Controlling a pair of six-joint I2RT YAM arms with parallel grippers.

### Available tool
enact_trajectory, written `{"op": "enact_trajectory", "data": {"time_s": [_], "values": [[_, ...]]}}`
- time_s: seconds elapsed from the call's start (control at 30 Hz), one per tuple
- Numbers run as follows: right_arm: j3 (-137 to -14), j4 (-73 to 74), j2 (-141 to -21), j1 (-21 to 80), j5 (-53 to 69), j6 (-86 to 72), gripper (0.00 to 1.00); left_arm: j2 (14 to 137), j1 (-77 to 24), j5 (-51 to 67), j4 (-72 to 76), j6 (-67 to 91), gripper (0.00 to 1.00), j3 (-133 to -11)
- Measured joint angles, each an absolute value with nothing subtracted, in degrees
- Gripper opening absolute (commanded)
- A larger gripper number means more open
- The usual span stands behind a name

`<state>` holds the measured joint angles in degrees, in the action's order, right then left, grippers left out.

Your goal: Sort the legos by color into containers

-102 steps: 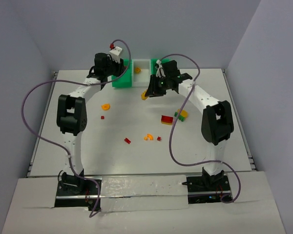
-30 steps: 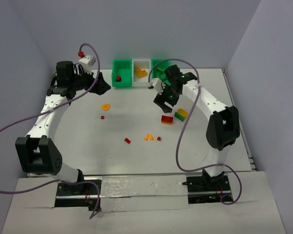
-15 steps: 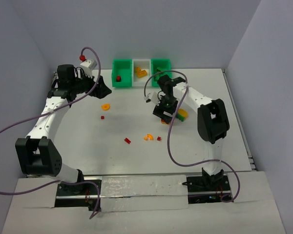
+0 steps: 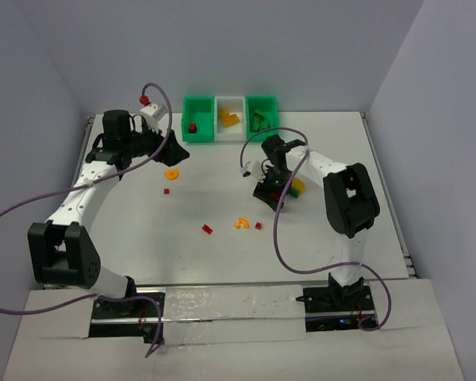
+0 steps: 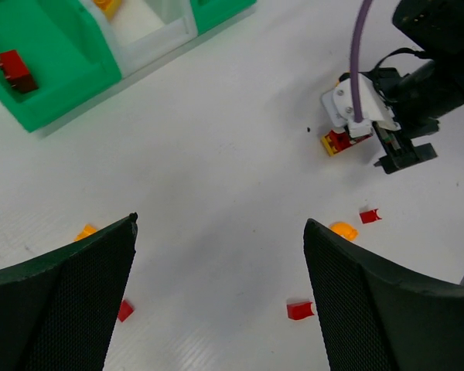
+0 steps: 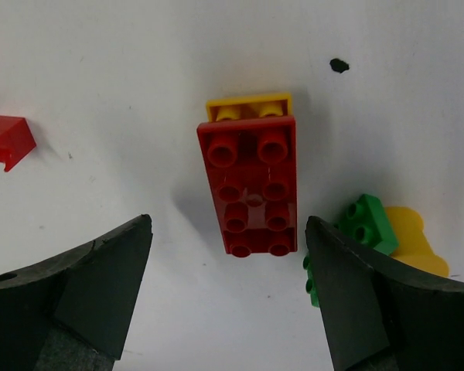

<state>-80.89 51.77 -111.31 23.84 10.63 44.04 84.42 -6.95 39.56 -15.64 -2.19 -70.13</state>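
Observation:
The containers stand in a row at the back: left green bin (image 4: pixel 198 131) with a red brick (image 5: pixel 15 68), white bin (image 4: pixel 230 127) with orange pieces, right green bin (image 4: pixel 262 119) with green ones. My right gripper (image 6: pixel 228 222) is open, its fingers either side of the near end of a red brick (image 6: pixel 251 185) stacked on a yellow one (image 6: pixel 248 107); in the top view that gripper (image 4: pixel 271 190) partly hides the brick. My left gripper (image 4: pixel 177 152) hangs open and empty just behind an orange curved lego (image 4: pixel 172 173).
A green brick (image 6: pixel 363 224) on a yellow piece (image 6: pixel 414 241) lies right beside the right finger. Loose on the table are small red legos (image 4: pixel 166 190) (image 4: pixel 207 229) (image 4: pixel 259 225) and an orange curved lego (image 4: pixel 241 224). Purple cables loop over both arms.
My right gripper has come forward from near the bins and down over the red brick. The left gripper has shifted slightly left and forward toward the orange curved lego.

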Motion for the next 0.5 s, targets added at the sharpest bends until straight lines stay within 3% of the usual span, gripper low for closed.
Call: {"op": "enact_trajectory", "data": {"time_s": [0.17, 0.4, 0.5], "values": [[-79.1, 47.3, -111.2, 23.0, 11.2, 43.5, 0.80, 84.4, -9.4, 44.1, -12.7, -2.5, 0.87, -67.8], [-78.6, 42.4, -111.1, 21.0, 13.2, 43.6, 0.38, 84.4, -10.1, 51.1, -8.1, -1.2, 0.83, -63.9], [-77.7, 41.5, -110.6, 20.4, 14.9, 44.6, 0.26, 84.4, -10.1, 53.0, -5.5, 0.9, 0.84, -62.4]]}}
